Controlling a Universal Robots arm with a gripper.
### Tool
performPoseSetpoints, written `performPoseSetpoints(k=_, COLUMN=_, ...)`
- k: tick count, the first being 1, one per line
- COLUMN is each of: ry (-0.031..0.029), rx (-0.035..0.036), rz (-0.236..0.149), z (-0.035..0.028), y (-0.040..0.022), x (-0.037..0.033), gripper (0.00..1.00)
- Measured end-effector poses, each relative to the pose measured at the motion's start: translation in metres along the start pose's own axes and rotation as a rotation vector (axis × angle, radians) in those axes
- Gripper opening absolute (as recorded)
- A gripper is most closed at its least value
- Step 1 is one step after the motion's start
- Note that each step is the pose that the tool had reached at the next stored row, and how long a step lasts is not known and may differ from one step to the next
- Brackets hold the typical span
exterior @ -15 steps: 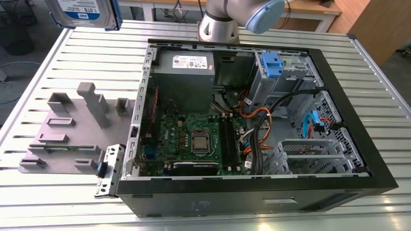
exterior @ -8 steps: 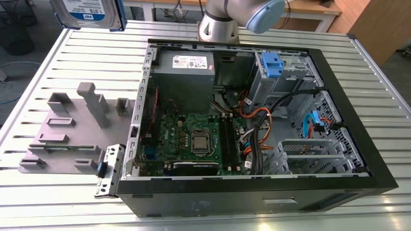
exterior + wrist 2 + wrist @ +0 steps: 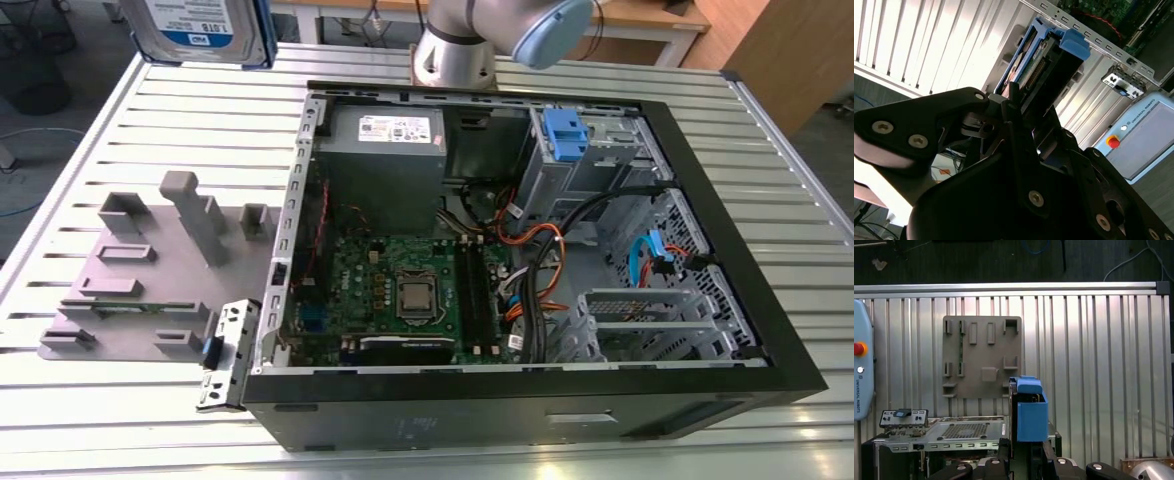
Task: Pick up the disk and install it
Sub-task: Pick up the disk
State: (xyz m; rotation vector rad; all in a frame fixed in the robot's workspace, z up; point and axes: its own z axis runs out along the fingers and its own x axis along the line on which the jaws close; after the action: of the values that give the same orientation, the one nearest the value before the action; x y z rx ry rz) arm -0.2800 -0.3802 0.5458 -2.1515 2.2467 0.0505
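Note:
The disk [image 3: 198,30], silver with a white-and-blue label and a blue carrier bracket, hangs high above the table's far corner at the exterior view's left, cut off by the picture's upper edge. In both wrist views it stands edge-on between my black fingers, as the disk [image 3: 1029,410] and the disk [image 3: 1041,65], the blue bracket pointing away from the wrist. My gripper [image 3: 1026,460], also the gripper [image 3: 1026,107], is shut on the disk. The disk is apart from the case and touches nothing else.
The open computer case [image 3: 534,385] lies on the slatted metal table with the blue-handled drive cage [image 3: 567,135], power supply [image 3: 387,130] and cables inside. A grey fixture plate [image 3: 147,270] lies beside the case. The arm's base [image 3: 454,50] stands behind it. A teach pendant [image 3: 861,370] lies nearby.

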Motion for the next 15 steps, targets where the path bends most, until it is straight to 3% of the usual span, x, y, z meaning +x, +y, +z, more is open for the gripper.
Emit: performPoseSetpoints(k=15, ry=0.0, rx=0.0001, rz=0.0, z=0.0066, y=-0.018, x=-0.0005, gripper=0.35)
